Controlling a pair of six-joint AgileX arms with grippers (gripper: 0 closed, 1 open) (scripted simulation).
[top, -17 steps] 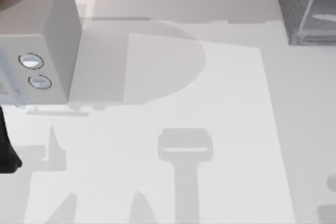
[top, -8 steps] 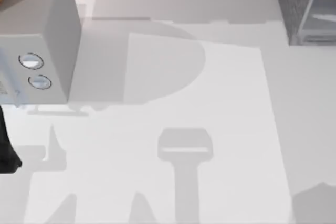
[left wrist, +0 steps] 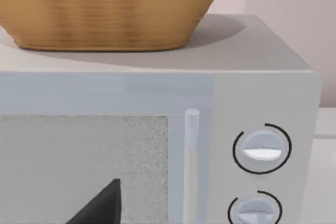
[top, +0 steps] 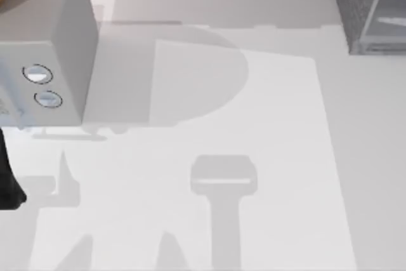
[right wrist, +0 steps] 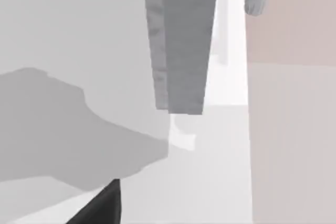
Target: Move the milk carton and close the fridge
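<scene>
fridge, cut off at the table's far right corner; i cannot tell either gripper's finger state.

The fridge is cut off by the top view's right edge; ahead of my left wrist, the woven basket runs past the frame

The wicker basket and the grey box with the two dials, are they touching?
Touching. In the left wrist view the wicker basket sits directly on the flat top of the grey box, its base meeting the surface with no gap and a shadow beside it.
</scene>
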